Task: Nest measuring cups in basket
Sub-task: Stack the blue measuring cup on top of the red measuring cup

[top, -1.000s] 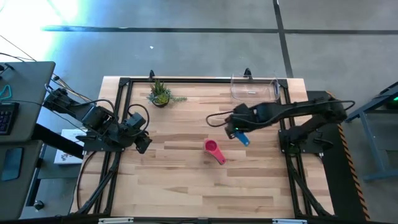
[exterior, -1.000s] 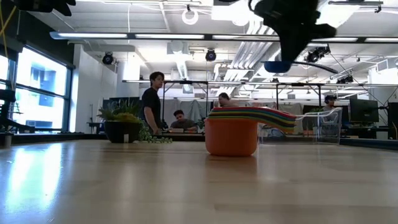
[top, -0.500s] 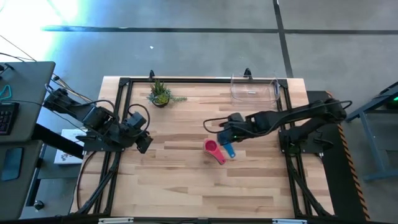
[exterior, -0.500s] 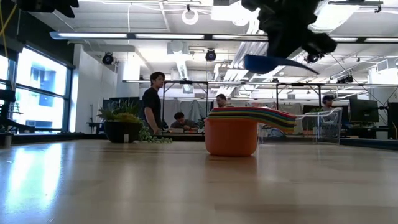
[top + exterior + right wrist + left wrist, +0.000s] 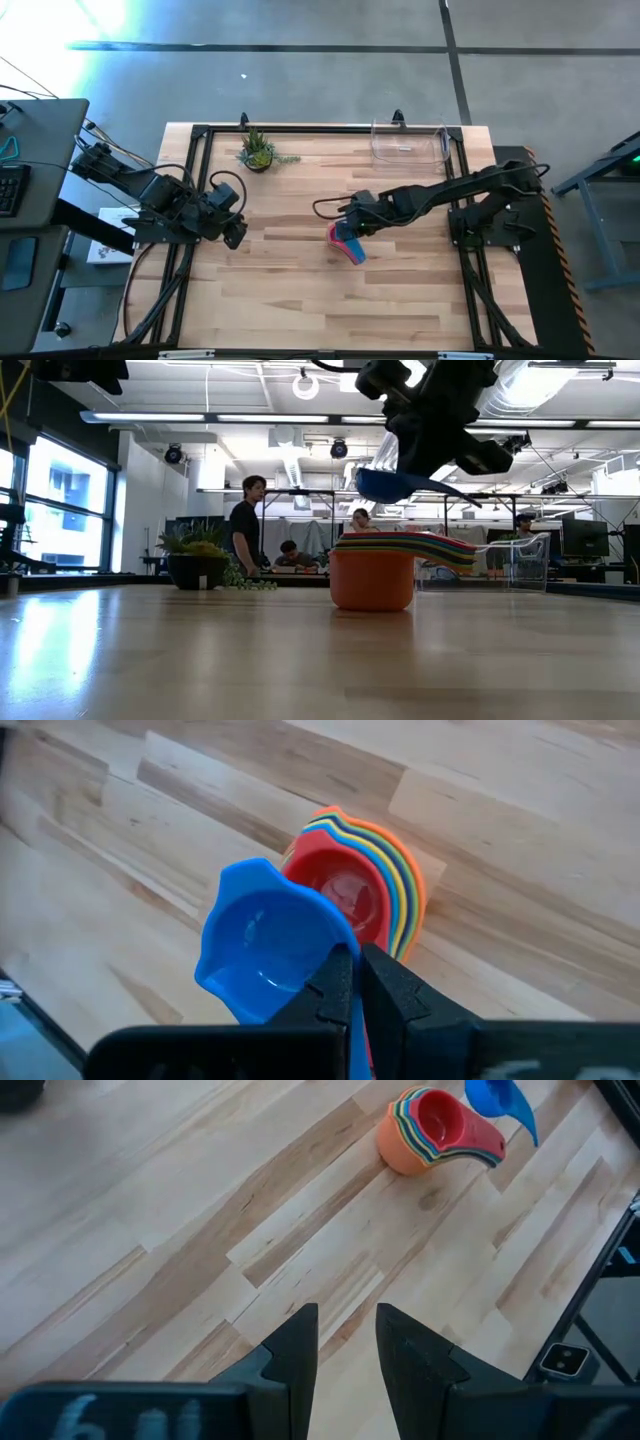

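A stack of nested measuring cups (image 5: 340, 236) stands on the table's middle, orange outermost and red innermost (image 5: 345, 892), with handles fanned toward the near right. It also shows in the low view (image 5: 372, 575) and the left wrist view (image 5: 432, 1128). My right gripper (image 5: 352, 227) is shut on the blue cup (image 5: 262, 945) and hovers just above the stack (image 5: 400, 482). The clear basket (image 5: 408, 143) sits at the far right corner. My left gripper (image 5: 234, 231) waits open at the table's left (image 5: 347, 1342). My right gripper pinches the blue cup between its two fingers (image 5: 338, 982) at the handle's root (image 5: 330, 952), beside the bowl. The fingers slant down from the table's right. The cup is lifted clear above the stack, its bowl open upward and roughly level (image 5: 400, 482).
A small potted plant (image 5: 258, 152) stands near the far left edge (image 5: 195, 565). The table's black frame rail (image 5: 300, 128) runs along its edges. Bare wood lies in front of the stack (image 5: 330, 300). People sit and stand in the room behind (image 5: 243, 520).
My right gripper has carried the blue cup toward the table's left and slightly nearer, from right of the stack to directly above it, and has come down a little. The stack and my left arm have stayed put.
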